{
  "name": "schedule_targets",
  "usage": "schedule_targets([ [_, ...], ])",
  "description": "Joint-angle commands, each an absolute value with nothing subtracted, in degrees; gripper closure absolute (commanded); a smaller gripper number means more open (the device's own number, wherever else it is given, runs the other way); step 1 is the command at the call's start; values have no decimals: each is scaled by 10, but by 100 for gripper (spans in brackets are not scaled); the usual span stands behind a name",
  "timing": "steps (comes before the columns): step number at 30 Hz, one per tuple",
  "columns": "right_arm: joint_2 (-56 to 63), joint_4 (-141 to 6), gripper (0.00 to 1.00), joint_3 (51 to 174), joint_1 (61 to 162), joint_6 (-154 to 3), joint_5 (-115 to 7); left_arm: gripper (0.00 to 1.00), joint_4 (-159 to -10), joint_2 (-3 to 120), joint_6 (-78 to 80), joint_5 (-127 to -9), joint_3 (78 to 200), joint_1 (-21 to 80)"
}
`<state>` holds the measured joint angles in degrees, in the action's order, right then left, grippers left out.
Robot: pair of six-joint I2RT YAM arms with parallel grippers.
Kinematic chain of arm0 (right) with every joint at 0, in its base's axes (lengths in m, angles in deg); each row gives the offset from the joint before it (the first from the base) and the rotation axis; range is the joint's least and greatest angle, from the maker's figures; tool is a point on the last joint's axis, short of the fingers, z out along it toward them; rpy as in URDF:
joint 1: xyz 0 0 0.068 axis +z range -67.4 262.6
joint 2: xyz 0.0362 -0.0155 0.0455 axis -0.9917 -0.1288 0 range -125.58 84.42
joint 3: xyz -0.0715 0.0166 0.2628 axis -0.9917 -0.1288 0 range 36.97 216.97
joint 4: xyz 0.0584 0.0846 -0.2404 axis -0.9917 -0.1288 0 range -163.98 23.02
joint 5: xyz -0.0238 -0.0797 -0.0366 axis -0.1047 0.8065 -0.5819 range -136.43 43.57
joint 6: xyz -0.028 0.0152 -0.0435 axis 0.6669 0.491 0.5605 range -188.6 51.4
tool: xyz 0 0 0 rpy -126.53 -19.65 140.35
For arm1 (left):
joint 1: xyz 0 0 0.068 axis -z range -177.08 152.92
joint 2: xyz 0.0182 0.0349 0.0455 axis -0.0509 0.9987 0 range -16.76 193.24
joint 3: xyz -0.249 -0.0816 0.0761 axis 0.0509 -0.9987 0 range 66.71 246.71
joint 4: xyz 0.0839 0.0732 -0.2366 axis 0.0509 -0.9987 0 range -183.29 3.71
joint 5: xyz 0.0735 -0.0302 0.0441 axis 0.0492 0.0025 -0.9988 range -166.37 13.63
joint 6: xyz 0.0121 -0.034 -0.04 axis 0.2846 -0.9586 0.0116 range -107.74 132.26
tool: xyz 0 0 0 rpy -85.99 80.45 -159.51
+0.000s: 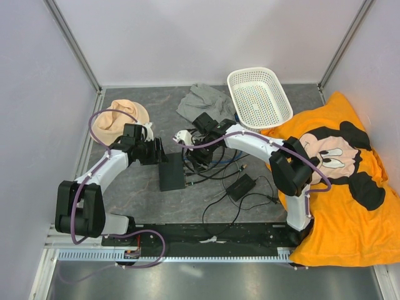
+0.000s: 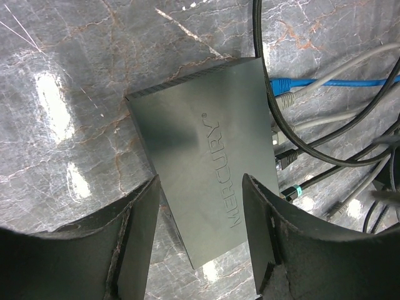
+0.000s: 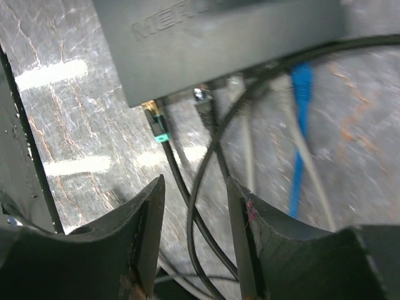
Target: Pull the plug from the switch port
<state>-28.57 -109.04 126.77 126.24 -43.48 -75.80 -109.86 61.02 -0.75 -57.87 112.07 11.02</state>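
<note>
My left gripper [image 2: 200,181] hangs wide open over the black switch [image 2: 206,144], gripping nothing. My right gripper [image 3: 195,181] gapes too, with black cables [image 3: 187,203] lying loose between its fingers. The teal-banded plug [image 3: 159,128] sits right at the switch's port edge, just ahead.

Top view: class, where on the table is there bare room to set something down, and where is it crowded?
Free: the patch between switch, left arm and base rail; the gap between peach cloth and grey cloth. Crowded: right of the switch, where cables and brick run to the pillow.
</note>
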Motion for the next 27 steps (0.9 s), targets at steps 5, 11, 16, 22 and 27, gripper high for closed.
schedule_targets([
  [5,-334,-1065,50,1293,1298,-428,-755,37,-1077,609,-15,-571,1129,108],
  [11,-369,-1065,53,1317,1303,-449,-739,37,-1077,592,-11,-574,1115,108],
  [16,-375,-1065,56,1325,1304,-453,-717,37,-1075,591,-10,-574,1114,106],
  [22,-383,-1068,58,1332,1304,-467,-692,37,-1070,600,-15,-565,1120,101],
  [27,-386,-1066,65,1336,1303,-479,-690,37,-1069,605,-18,-561,1120,100],
])
